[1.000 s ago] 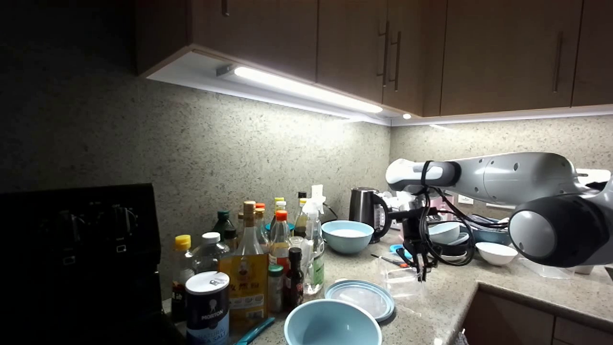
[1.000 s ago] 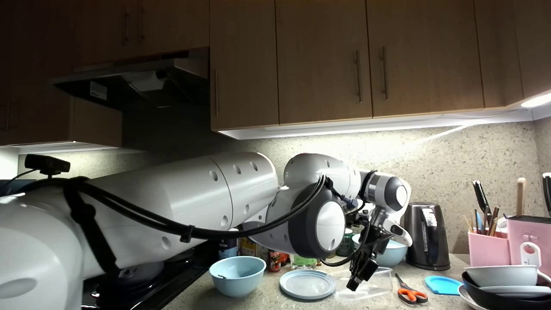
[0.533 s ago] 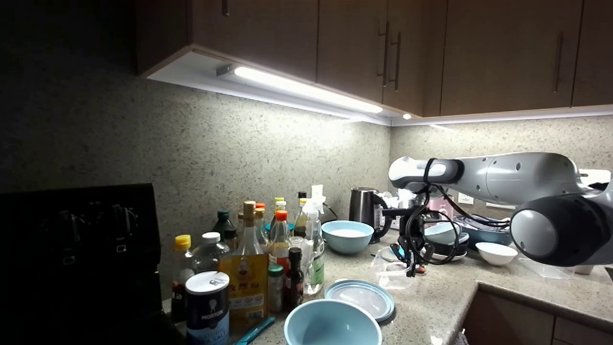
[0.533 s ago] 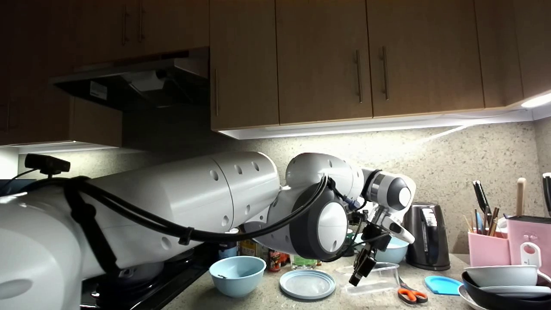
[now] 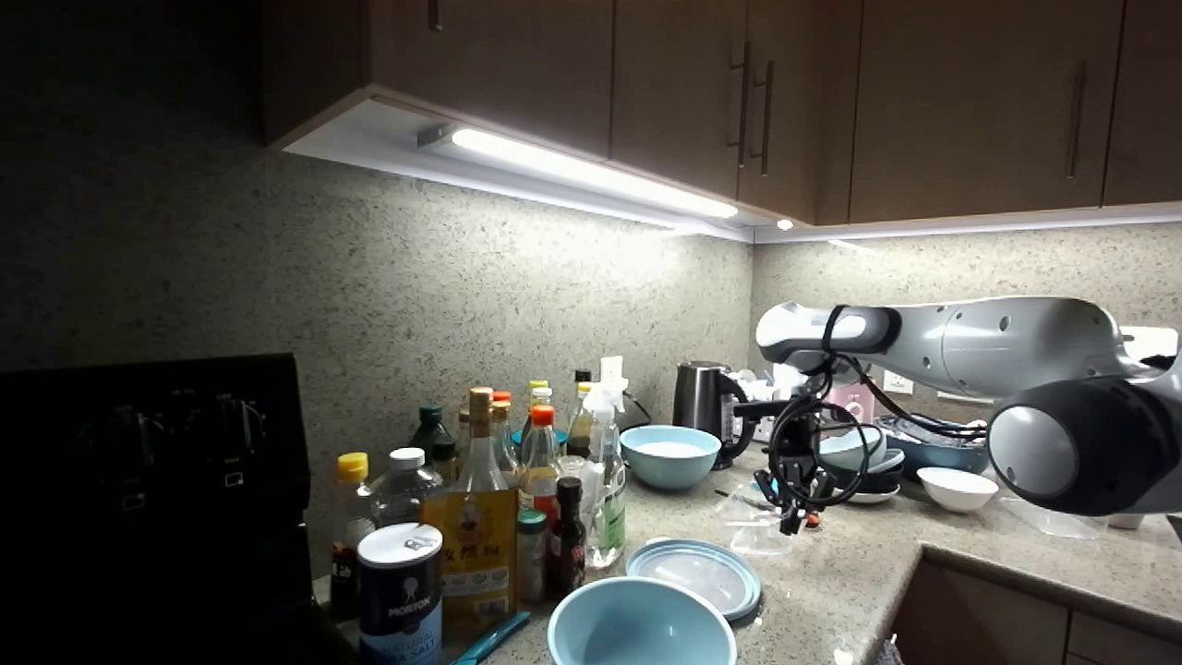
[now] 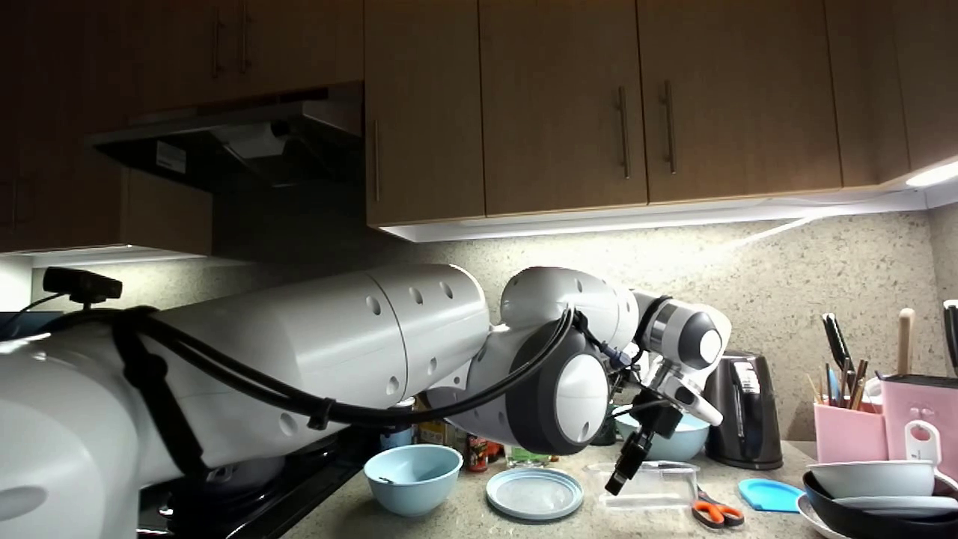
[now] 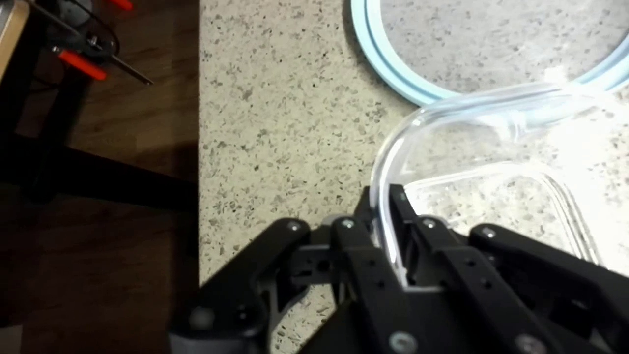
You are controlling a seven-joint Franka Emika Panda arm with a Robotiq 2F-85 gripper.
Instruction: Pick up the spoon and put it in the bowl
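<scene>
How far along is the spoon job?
Done: nothing I can confirm; the dark thing at the rim of the bowl is too small to identify. In hand: the container; the gripper looks shut on its wall. Left, likely: release it, then, unless that dark thing is the spoon, find the spoon and put it in the bowl.

Bowl [image 6: 414, 495] left of lid [image 6: 534, 494], container [image 6: 658, 491] between lid and scissors [image 6: 716, 513], kettle [image 6: 748, 423] behind scissors

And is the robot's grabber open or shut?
Shut on the clear box: in the wrist view, the gripper has its fingers close together, the box's rim between them.
</scene>
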